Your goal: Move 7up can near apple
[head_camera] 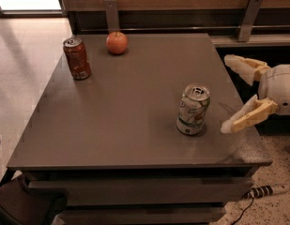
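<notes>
The 7up can [193, 109] stands upright near the front right of the table [135, 111], well apart from the apple [117, 42] at the far edge, so the move is not yet begun. The gripper [227, 93] hovers just right of the can, jaws spread wide and apparently empty.

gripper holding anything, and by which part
Nothing is held. The gripper is open by the right edge of the table, apart from the 7up can.

my one camera looks down over the table [135, 107] from its near side, fairly close, my gripper [226, 93] showing at the right edge.
</notes>
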{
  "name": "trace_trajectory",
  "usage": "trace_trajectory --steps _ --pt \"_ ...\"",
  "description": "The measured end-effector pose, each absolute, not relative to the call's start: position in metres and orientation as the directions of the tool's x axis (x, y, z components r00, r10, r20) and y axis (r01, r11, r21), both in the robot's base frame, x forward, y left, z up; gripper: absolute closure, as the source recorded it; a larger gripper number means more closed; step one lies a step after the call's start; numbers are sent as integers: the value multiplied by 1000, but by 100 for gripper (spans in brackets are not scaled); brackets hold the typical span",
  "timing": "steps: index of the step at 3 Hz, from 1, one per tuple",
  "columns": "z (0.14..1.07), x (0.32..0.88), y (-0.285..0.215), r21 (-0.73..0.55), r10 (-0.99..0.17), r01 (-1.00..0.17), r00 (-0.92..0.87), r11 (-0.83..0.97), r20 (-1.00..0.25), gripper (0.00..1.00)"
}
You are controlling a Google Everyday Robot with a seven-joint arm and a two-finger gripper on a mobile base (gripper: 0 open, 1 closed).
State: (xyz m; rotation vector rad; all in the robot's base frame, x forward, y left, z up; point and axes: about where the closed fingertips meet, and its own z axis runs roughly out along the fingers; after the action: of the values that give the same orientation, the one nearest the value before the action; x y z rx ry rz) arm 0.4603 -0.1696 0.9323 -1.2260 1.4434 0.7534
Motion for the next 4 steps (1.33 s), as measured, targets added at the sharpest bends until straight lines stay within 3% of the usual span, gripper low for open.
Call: trace_trajectory --steps 4 --pt "861 478 -139 -61 -91 -976 42 211 -995 0"
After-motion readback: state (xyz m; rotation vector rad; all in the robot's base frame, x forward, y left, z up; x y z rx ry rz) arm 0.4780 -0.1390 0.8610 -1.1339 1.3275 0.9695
